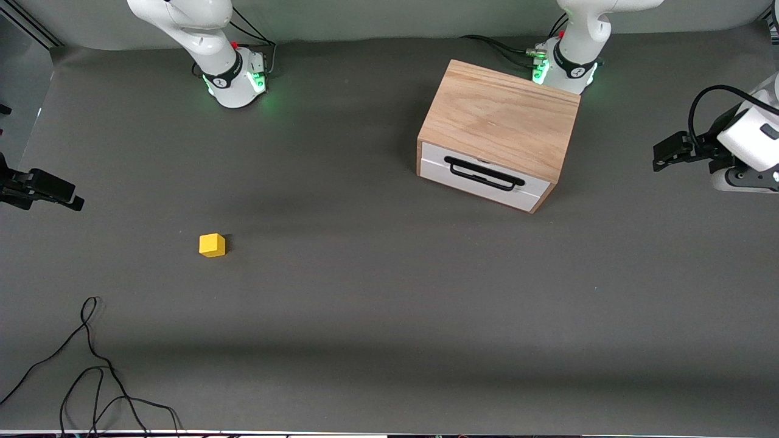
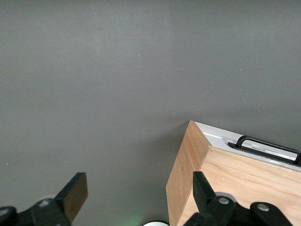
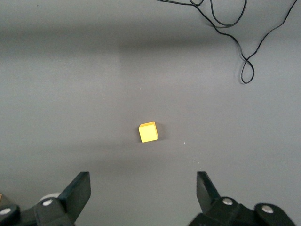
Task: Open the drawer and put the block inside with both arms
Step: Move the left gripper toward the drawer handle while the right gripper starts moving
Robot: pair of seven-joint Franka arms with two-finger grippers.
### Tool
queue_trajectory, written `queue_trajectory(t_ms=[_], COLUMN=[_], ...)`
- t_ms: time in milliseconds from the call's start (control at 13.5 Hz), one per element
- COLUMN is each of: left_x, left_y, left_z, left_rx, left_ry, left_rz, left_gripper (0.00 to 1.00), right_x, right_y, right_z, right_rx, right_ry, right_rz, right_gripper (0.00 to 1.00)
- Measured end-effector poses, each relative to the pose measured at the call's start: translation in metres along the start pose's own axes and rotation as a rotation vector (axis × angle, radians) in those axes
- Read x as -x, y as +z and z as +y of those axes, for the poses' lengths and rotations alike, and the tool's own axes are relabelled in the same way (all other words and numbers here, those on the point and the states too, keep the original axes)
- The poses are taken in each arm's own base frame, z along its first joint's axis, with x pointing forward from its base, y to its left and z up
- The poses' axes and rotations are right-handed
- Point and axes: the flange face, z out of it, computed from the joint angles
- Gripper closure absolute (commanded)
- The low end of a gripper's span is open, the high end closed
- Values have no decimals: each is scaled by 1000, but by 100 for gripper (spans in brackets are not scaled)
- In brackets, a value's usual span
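Observation:
The light oak box (image 1: 502,118) stands near the left arm's base. Its drawer (image 1: 438,163), with a white front and a black bar handle (image 1: 484,174), is shut. The yellow block (image 1: 212,245) lies on the grey table toward the right arm's end, nearer to the front camera than the box. My left gripper (image 2: 139,195) is open and empty, high over the box's corner (image 2: 188,169); the drawer handle (image 2: 268,144) shows there. My right gripper (image 3: 142,190) is open and empty, high over the table near the block (image 3: 148,132). Both grippers show in the front view.
A loose black cable (image 1: 91,365) lies at the table's front edge toward the right arm's end, and shows in the right wrist view (image 3: 235,28). My black right gripper and my white-and-black left gripper are high over the table's two ends.

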Motion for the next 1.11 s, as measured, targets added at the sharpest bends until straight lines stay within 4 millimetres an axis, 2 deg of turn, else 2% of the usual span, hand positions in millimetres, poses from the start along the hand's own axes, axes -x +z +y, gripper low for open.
queue_trajectory(t_ms=[519,667,815,1111], left_x=[-1,-1,-2,-2], left_y=[2,2,4,16], left_z=[0,7,31,98], left_rx=[0,-1,-5,-20], left_ry=[-3,-30,-68,-218], left_rz=[-5,-5,-7,-25], left_gripper=[0,0,0,0], right_x=[0,0,-1,-2], right_y=[0,1,4,9], right_z=[-10,-10,-10,-10], right_rx=[0,0,-1,-1], right_ry=[-17,-17,-17,-18], right_rz=[-1,-1,-8,-17], right_gripper=[0,0,0,0])
